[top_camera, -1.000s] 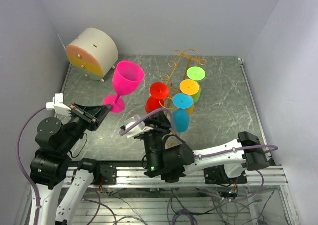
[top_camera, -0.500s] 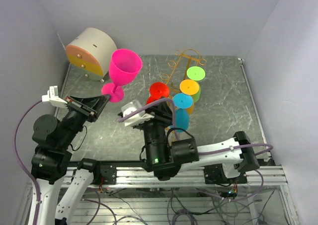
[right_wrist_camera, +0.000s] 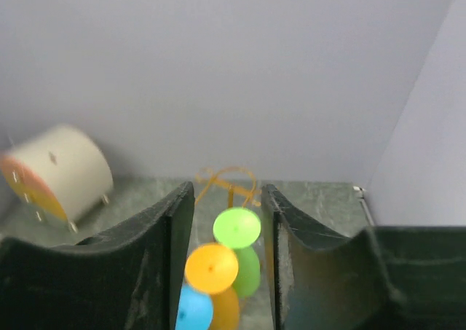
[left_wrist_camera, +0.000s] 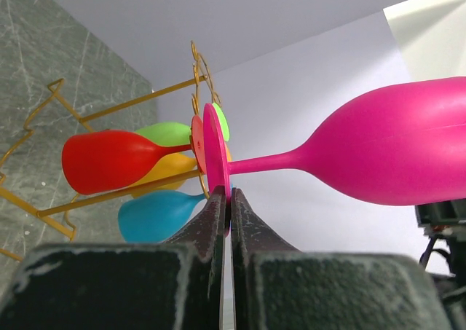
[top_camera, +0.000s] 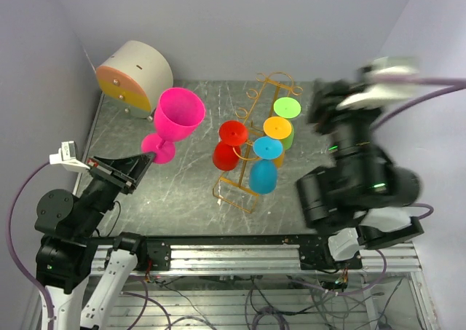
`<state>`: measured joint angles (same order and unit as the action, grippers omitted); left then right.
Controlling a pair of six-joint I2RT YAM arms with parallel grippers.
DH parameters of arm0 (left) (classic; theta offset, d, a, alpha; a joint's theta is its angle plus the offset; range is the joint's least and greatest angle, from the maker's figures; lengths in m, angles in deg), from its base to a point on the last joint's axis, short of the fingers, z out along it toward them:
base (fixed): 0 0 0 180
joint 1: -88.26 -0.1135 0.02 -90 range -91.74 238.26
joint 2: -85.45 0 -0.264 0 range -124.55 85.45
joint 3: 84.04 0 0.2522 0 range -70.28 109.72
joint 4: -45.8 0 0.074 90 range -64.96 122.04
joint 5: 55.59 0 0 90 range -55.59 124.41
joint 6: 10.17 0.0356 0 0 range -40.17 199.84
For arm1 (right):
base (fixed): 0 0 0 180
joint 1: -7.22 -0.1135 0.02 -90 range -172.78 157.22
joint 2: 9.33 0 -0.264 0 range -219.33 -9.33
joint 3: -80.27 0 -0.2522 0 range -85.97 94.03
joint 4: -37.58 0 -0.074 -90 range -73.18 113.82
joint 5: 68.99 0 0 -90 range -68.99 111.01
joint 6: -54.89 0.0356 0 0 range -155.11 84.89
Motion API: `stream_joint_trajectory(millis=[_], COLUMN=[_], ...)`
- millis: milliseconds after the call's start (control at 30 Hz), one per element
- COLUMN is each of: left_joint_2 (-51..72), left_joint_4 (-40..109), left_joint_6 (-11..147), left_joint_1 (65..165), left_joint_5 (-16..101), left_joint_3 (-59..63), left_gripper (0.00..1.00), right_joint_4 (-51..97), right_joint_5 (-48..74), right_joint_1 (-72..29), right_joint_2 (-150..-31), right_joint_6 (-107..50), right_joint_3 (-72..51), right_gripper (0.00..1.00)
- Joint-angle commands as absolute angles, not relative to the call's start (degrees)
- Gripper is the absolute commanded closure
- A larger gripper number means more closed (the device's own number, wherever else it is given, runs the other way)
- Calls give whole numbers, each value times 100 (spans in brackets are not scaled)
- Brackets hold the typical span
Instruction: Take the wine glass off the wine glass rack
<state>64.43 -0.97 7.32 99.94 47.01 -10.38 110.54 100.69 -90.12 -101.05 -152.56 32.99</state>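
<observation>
Right arm (top_camera: 357,177) swung away, right fingers (right_wrist_camera: 153,264) apparently apart; left fingers (left_wrist_camera: 207,228) clamp pink glass (left_wrist_camera: 408,144), rack (left_wrist_camera: 138,97) beside.

Likely a lab: walled test table (top_camera: 189,184).

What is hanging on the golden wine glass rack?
Four glasses hang on the wine glass rack: a red glass, a blue glass, an orange glass and a green glass. From above, glass feet mostly cover the orange and green bowls.

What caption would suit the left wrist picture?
The left gripper pinches the pink wine glass by its foot, rack behind.
</observation>
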Motion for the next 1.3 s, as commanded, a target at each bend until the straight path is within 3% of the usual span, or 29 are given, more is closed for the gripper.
stream_joint_trajectory(millis=[0,133,267,400,467,533,667,767,900,1033,1267], left_joint_2=[6586,6732,6872,6925,6952,6983,6999,7011,7020,7016,7047], left_joint_4=[-383,-431,-407,-564,-556,-540,-564,-616,-713,-818,-1131], left_joint_6=[944,945,948,1075,1069,1039,1016,1032,1078,1146,1334], left_joint_1=[9973,9971,9974,9967,9969,9969,9963,9969,9969,9969,9969], left_joint_5=[4597,4678,4829,4858,4864,4884,4878,4866,4834,4790,4682], left_joint_3=[-807,-867,-970,-929,-976,-1050,-1104,-1104,-1027,-883,-630], left_gripper=[93,93,93,93,93,93,93,93,93,93,93], right_joint_4=[10626,9768,8870,3707,2822,4089,8306,9085,8478,4927,5564], right_joint_5=[9041,8506,9169,9431,9442,9971,10420,10439,10361,9863,9512], right_joint_1=[-15670,-15433,-15393,-15424,-15587,-15880,-16226,-16225,-16228,-16520,-17146], right_joint_2=[-9849,-9285,-8318,-6727,-6491,-6385,-6785,-7152,-7268,-7311,-8126], right_joint_6=[-15626,-15150,-13934,-8810,-7967,-8926,-12401,-13226,-12618,-9799,-10734], right_joint_3=[4839,5264,5389,4775,4702,4184,3660,4076,4278,4936,5082], right_gripper=[55,47,50,54,54,54,57,58,59,58,52])
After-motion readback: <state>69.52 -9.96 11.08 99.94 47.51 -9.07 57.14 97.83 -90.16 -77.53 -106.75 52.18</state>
